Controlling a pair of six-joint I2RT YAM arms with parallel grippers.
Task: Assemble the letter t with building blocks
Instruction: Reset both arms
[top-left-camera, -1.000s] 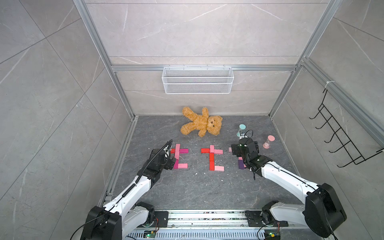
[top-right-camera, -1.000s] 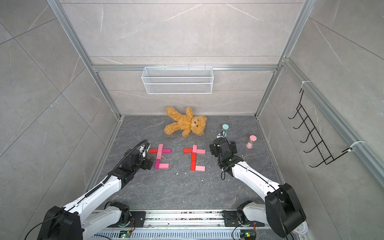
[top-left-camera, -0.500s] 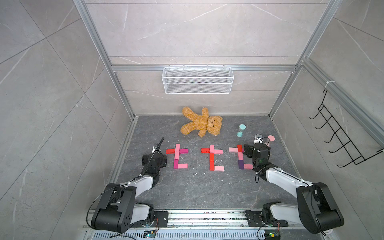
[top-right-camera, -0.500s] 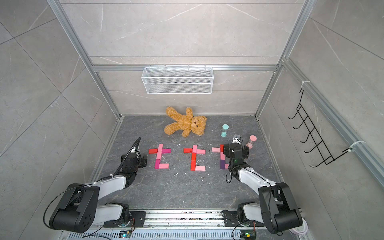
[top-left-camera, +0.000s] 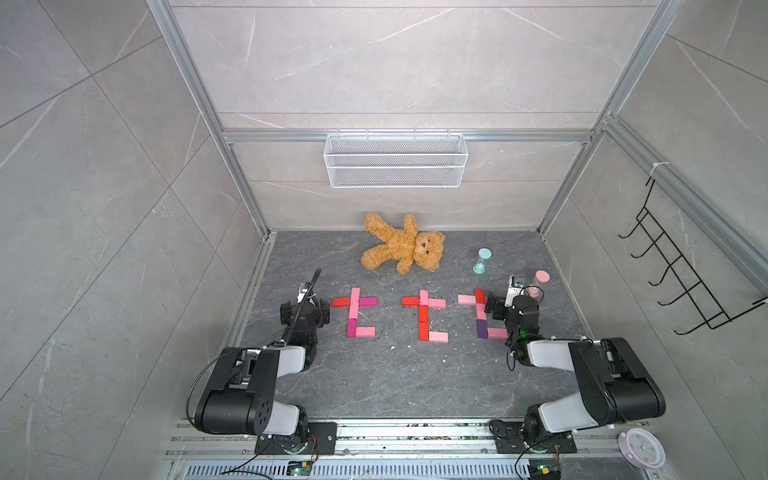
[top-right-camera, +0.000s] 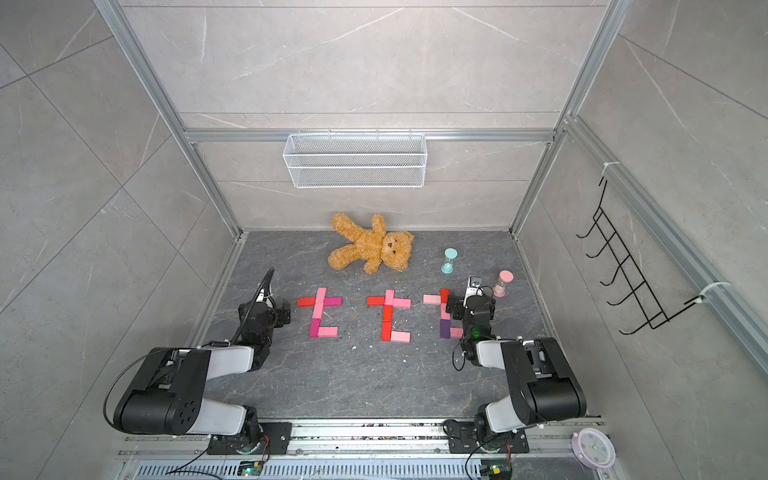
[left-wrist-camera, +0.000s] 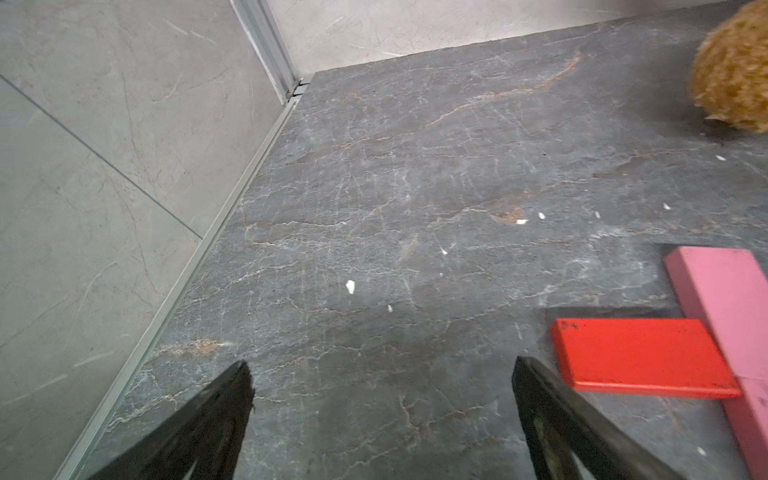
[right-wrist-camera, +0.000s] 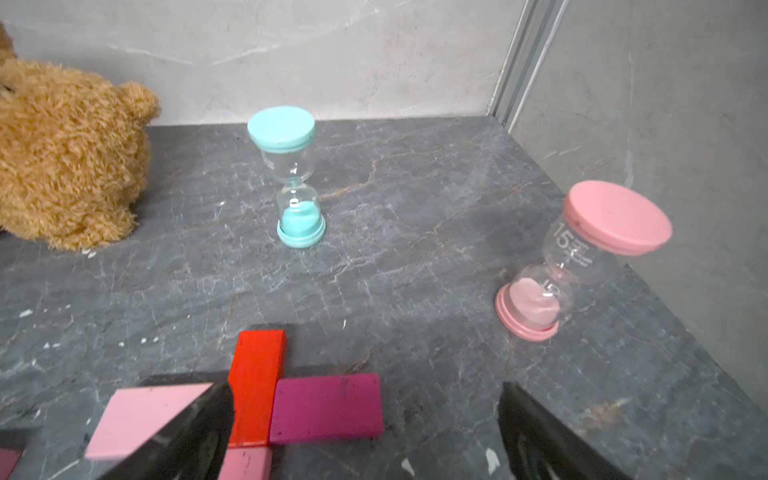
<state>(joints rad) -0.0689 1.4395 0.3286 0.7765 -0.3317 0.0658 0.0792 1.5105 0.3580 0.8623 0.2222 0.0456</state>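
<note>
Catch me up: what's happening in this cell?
Two arms are laying building blocks flat on the table as letter t shapes. Three look complete: the left letter, the middle letter and the right letter, which the right arm partly hides. The left hand is open and empty beside a red block. The right hand is open and empty over the magenta block.

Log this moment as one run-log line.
left gripper: open, empty | right gripper: open, empty | building blocks: three t shapes laid flat
</note>
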